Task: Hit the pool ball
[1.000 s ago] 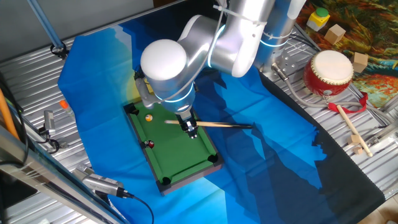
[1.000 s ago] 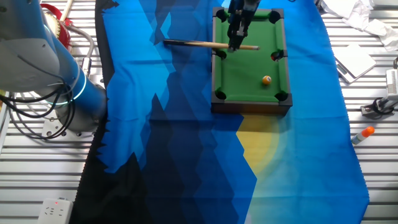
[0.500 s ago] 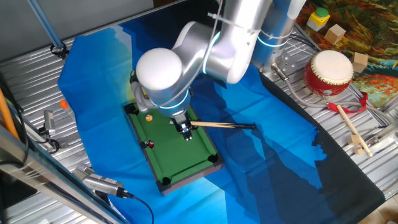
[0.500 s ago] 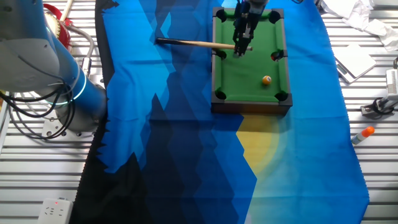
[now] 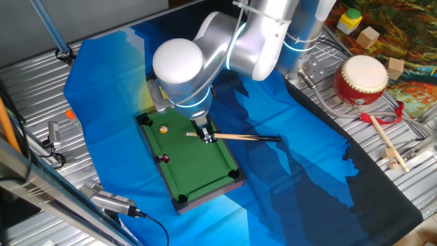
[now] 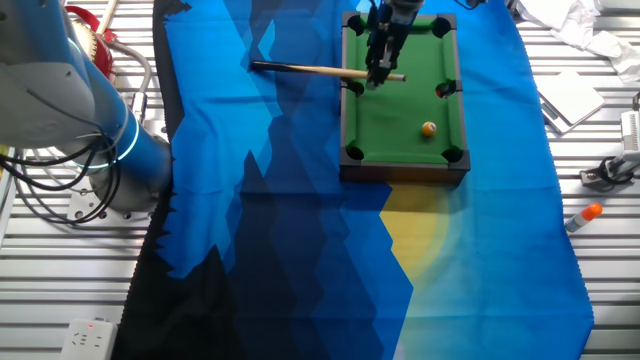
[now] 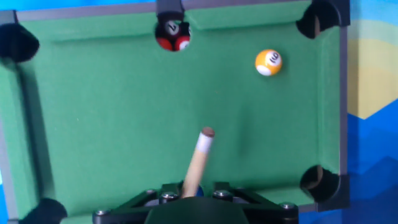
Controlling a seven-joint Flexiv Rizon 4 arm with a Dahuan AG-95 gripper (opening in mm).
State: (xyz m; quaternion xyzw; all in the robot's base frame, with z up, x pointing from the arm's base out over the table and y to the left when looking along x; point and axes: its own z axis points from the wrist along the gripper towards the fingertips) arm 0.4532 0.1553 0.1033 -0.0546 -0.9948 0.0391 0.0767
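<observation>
The pool ball (image 7: 268, 62), orange-yellow with a pale spot, rests on the green felt of the small pool table (image 7: 93, 124) near the far right corner pocket. It also shows as a small ball (image 5: 163, 128) in one fixed view and as the same ball (image 6: 429, 128) in the other. My gripper (image 7: 191, 190) is shut on the wooden cue stick (image 7: 198, 162), whose tip points up the felt, left of and well short of the ball. A red-and-black ball (image 7: 173, 36) sits at the far side pocket. The gripper (image 5: 207, 137) hovers over the table's edge.
The table stands on a blue cloth (image 5: 287, 178). A red drum (image 5: 360, 80), a drumstick (image 5: 386, 140) and wooden blocks (image 5: 369, 37) lie to the right. An orange marker (image 6: 583, 214) and a white pad (image 6: 570, 97) lie off the cloth.
The gripper drew the cue back away from the felt, then edged it slightly forward again. The orange-yellow ball has not moved.
</observation>
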